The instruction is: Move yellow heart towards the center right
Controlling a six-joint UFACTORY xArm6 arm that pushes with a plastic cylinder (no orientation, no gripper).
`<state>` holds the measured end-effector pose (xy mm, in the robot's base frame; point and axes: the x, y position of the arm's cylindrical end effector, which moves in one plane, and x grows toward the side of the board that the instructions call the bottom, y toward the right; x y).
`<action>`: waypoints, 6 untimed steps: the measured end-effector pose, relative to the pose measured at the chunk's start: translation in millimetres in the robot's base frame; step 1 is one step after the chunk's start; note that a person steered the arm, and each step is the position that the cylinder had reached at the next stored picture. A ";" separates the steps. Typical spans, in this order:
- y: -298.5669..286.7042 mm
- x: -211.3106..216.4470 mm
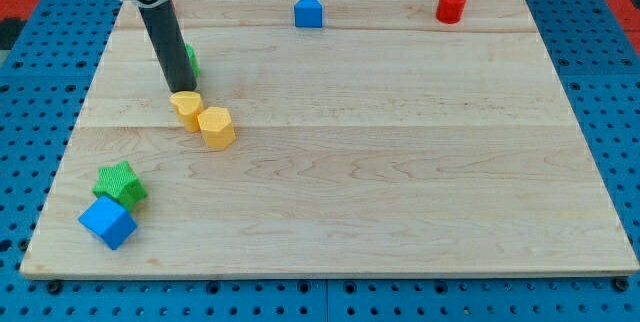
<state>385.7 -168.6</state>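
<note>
A pale wooden board (pixel 400 162) made of joined planks fills most of the view, resting on a blue pegboard surface (pixel 600 82) dotted with holes; a strip of red shows at the view's top corners. The arm carries no claw at all, only a straight dark rod that comes down from the board's top left corner and holds nothing. The tip (pixel 184 92) sits near the left edge in the upper half of the board, touching or just short of the upper side of the yellow heart (pixel 186 110). Just beside the heart, toward the view's bottom right and apparently touching it, stands a second yellow block (pixel 216 126), of a rounded many-sided shape. This block lies directly on the heart's right side, between it and the open center right of the board. Behind the rod a green block (pixel 190 59) peeks out, its shape mostly hidden. Near the bottom left corner a green star (pixel 120 183) rests against a blue cube (pixel 107 222). Along the top edge sit a blue house-shaped block (pixel 308 10) and, toward the top right corner, a red cylinder (pixel 451 5).
</note>
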 end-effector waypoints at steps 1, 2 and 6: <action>-1.6 0.6; -29.4 8.9; 112.0 2.4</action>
<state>388.1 -56.6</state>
